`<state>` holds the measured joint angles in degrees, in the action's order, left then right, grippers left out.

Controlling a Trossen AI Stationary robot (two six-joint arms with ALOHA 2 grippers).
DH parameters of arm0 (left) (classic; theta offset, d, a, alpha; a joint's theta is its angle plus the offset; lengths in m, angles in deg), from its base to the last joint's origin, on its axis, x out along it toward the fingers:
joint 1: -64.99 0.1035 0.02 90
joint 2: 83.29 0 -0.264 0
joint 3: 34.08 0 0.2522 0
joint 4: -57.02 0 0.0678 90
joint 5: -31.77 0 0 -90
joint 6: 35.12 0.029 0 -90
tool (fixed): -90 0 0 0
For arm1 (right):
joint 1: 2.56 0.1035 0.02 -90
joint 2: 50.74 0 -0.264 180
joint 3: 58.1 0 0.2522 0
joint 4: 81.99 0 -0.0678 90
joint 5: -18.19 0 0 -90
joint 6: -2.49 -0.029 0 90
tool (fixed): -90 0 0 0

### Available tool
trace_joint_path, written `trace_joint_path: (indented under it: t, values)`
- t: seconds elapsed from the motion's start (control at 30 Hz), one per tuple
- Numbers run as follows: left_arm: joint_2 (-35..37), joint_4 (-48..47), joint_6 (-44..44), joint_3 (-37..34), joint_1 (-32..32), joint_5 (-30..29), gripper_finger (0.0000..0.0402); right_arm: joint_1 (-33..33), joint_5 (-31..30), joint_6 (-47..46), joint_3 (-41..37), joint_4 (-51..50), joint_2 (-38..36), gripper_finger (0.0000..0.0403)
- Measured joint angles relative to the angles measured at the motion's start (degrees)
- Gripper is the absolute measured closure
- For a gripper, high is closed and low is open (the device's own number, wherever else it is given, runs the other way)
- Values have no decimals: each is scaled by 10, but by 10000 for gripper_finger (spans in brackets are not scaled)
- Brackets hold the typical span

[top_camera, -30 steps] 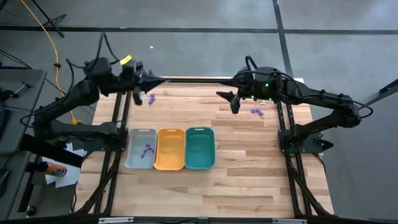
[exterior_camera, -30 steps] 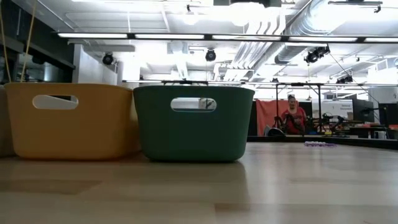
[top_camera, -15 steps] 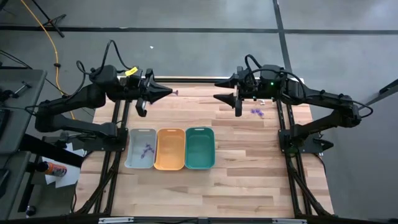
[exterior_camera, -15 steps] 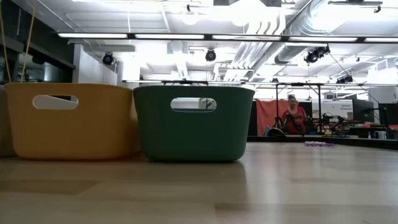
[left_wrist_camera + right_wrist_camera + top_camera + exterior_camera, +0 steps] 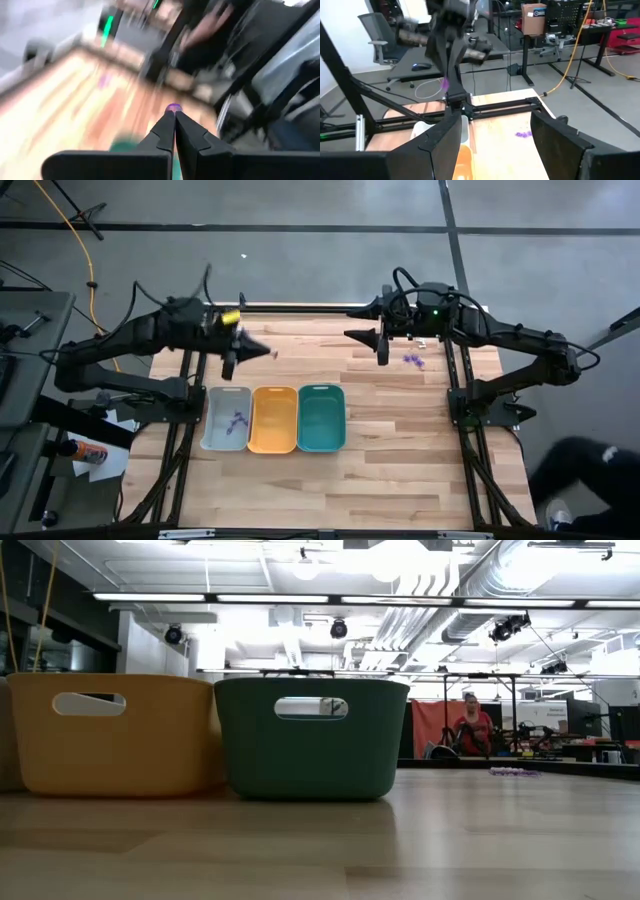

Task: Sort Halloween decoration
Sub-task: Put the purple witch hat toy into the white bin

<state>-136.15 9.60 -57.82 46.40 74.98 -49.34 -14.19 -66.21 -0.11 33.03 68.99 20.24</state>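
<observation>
left wrist view first: the left gripper point(image 5: 174, 114) has its two dark fingers pinched together on a tiny purple irregular decoration piece point(image 5: 173, 107), held only at the very tips. that is the worry. from the high view the left gripper point(image 5: 262, 351) is in the upper left of the frame, over bare wooden table point(image 5: 400, 470), not yet above the grey rectangular plastic tray point(image 5: 226, 419) lower down, where other purple bits point(image 5: 237, 421) lie. so slight a hold could slip and drop the piece short of the tray. the orange rectangular tray point(image 5: 273, 420) sits touching the grey one, so a release a little off could land there. the right gripper point(image 5: 364, 337), upper right of centre, waits with fingers apart, near more purple pieces point(image 5: 412, 360) on the table.
</observation>
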Motion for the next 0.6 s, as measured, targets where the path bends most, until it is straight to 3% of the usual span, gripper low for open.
trace_joint_path:
  t: [0.2, 0.6]
  values:
    - [14, -209, -90, -26, -68, -91, 401, -17, -21, 1, 0, -11, 0, 169]
    - [95, -241, -345, -257, -199, -108, 401, -41, -22, -2, 0, -30, 13, 169]
